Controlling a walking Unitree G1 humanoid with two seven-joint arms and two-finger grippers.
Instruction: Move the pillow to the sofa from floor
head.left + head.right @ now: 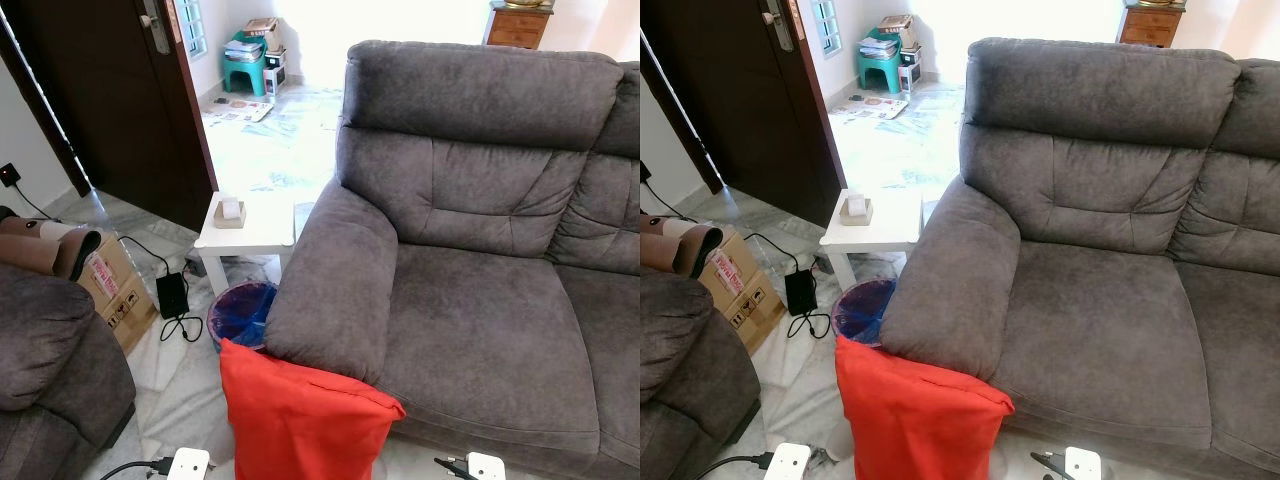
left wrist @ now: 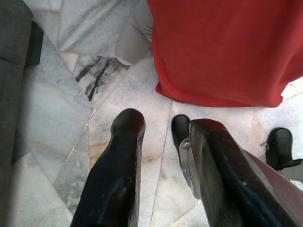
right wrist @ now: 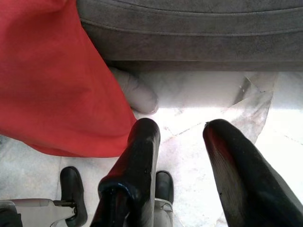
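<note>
A red pillow (image 1: 300,415) stands on the marble floor, leaning against the front of the grey sofa's (image 1: 480,300) left armrest (image 1: 335,290). The sofa seat is bare. Low over the floor, my left gripper (image 2: 165,124) is open, with the red pillow (image 2: 222,52) a short way beyond its fingertips and nothing between them. My right gripper (image 3: 183,126) is open too, empty, near the sofa base (image 3: 189,42) with the red pillow (image 3: 52,90) off to one side. Neither gripper touches the pillow.
A white side table (image 1: 250,238) with a small box (image 1: 231,212) stands left of the sofa, and a blue bin (image 1: 243,312) sits below it. A cardboard box (image 1: 115,285), a black adapter (image 1: 172,295) with cables and a second grey sofa (image 1: 50,370) lie to the left.
</note>
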